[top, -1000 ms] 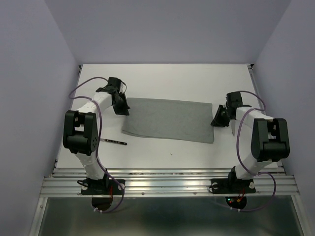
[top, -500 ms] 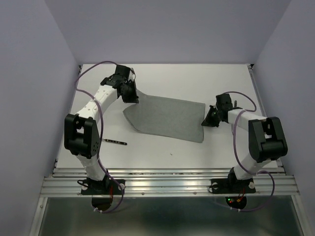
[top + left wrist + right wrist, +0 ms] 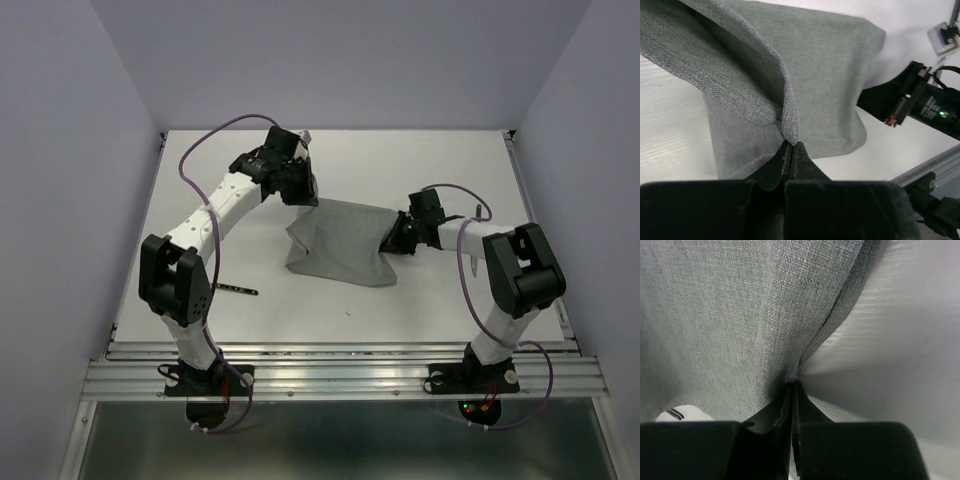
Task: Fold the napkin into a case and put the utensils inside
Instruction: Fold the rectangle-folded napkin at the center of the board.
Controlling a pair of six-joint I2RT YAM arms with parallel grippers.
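Nearest, a slim dark-handled metal utensil [image 3: 235,289] lies on the white table [image 3: 450,310]. Mid-table, the plain grey soft cloth napkin [image 3: 340,248] sags, light and limp, best pinched at corners. The right gripper [image 3: 398,238] and, farther, the left gripper [image 3: 302,192] pinch its opposite ends. A second ago it lay flat and wider.

A white desk [image 3: 420,160] sits boxed by pale lilac walls [image 3: 340,60], with a ribbed aluminium rail [image 3: 340,375] along its near edge
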